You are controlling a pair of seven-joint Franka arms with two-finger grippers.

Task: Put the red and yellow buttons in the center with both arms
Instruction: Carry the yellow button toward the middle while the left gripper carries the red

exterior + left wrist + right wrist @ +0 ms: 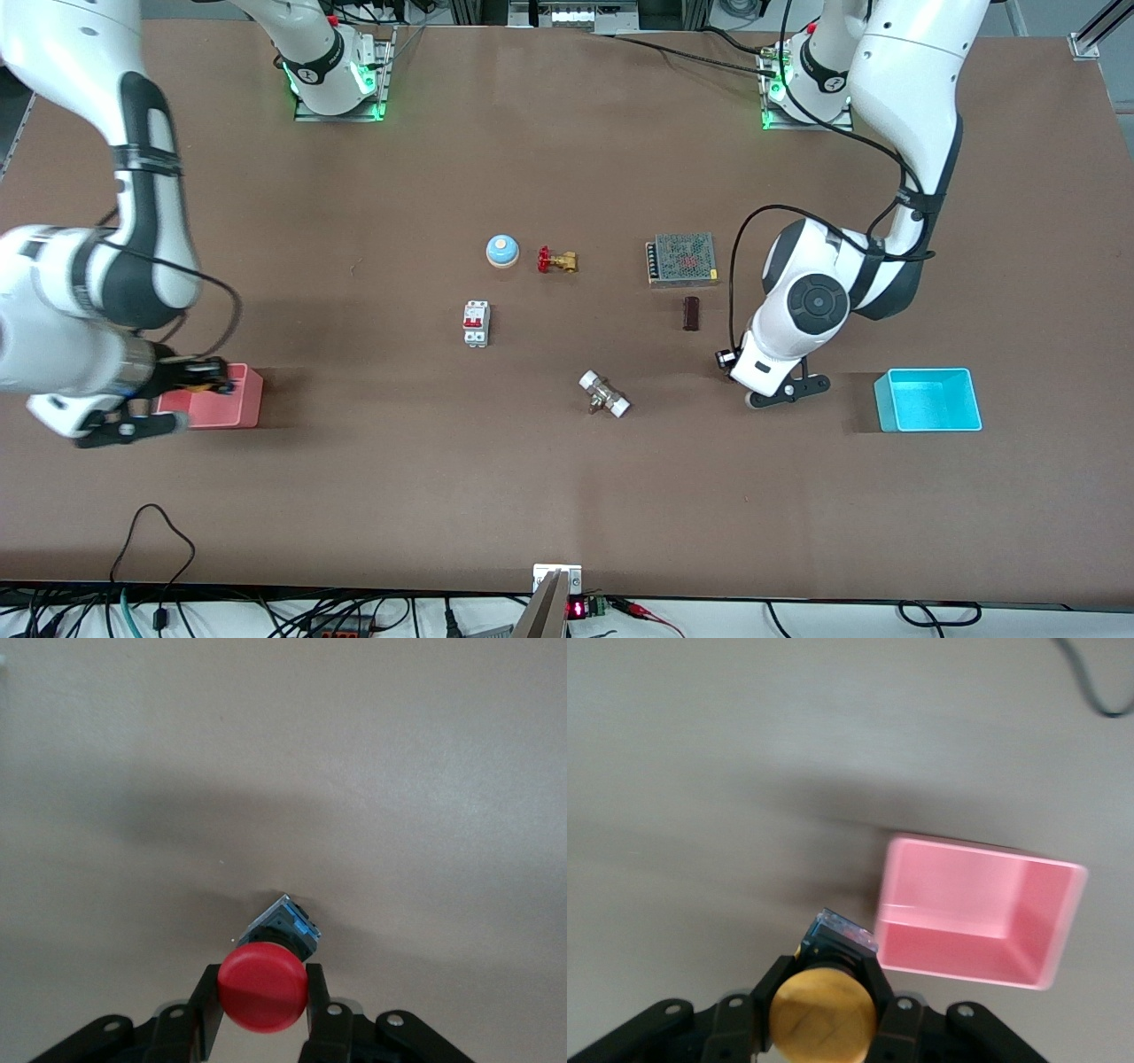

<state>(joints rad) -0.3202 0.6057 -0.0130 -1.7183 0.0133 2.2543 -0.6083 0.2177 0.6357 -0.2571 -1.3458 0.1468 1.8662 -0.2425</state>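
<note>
My left gripper (pixel 787 390) hangs low over the brown tabletop, between the cyan tray (pixel 928 400) and the table's center. In the left wrist view it (pixel 263 979) is shut on the red button (pixel 263 988), whose black and blue body points down at the bare table. The front view hides this button under the hand. My right gripper (pixel 199 379) is over the pink tray (pixel 248 400) at the right arm's end of the table. In the right wrist view it (pixel 824 979) is shut on the yellow button (pixel 823 1019), just beside the pink tray (pixel 957 957).
Around the center lie a blue bell (pixel 502 251), a brass valve with a red handwheel (pixel 556 261), a white circuit breaker (pixel 477 323), a mesh-covered power supply (pixel 682 259), a dark brown block (pixel 691 313) and a white-ended fitting (pixel 604 394).
</note>
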